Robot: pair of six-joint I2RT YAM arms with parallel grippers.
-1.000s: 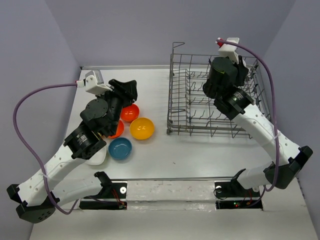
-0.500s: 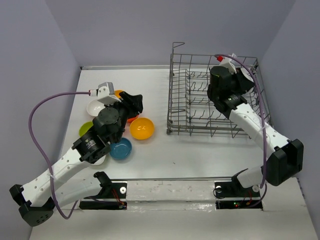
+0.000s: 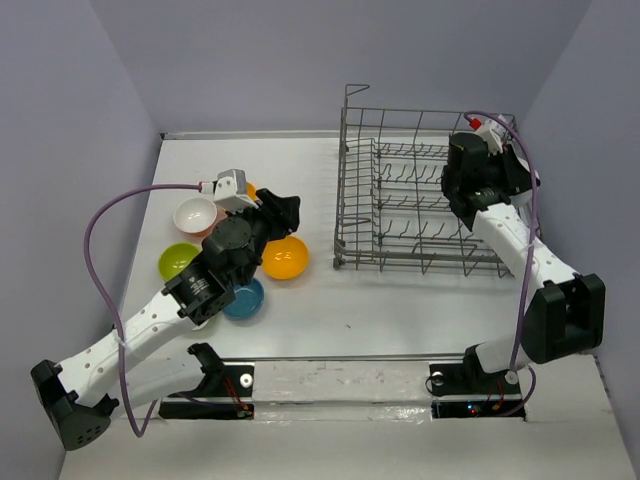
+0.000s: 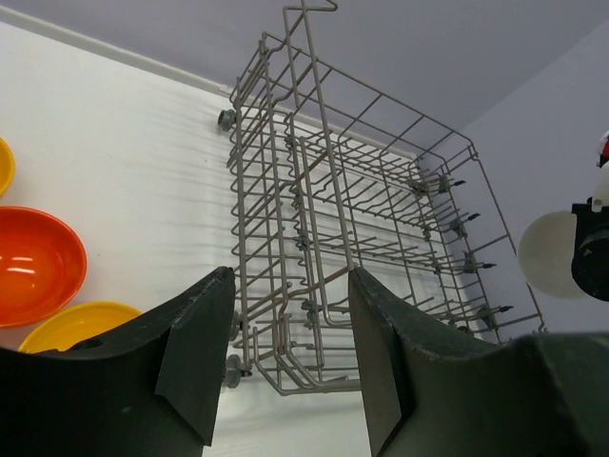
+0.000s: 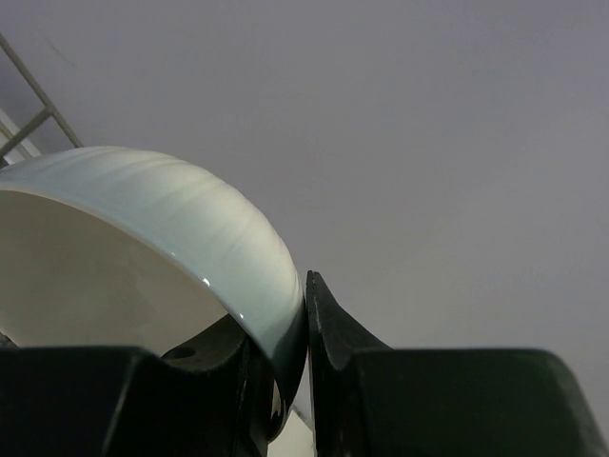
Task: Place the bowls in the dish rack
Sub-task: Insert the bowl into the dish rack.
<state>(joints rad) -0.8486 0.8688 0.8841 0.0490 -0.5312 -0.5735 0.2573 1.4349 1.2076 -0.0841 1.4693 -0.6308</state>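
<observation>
The right gripper [image 5: 306, 319] pinches the rim of a glossy pale white bowl [image 5: 143, 219]. One finger is inside the rim and one outside, and the bowl is tipped on edge. Seen from above, this gripper hangs over the far right end of the large grey wire dish rack [image 3: 420, 262], close to its tall right-hand grid wall.

The left gripper [image 4: 285, 367] has its fingers spread with nothing between them, and it faces the rack's near left corner. It hovers above a cluster of bowls on the left half of the white table [image 3: 400, 310]. A glossy red-orange round bowl [image 4: 38, 267] and a glossy orange-yellow round bowl [image 3: 284, 257] lie touching, just below and left of the fingers. A blue round bowl [image 3: 245, 298] sits partly under the forearm. A lime green round bowl [image 3: 178, 261] and a white round bowl [image 3: 195, 214] lie further left, apart from each other. A strip of bare tabletop separates the orange-yellow bowl from the rack's left wall.
</observation>
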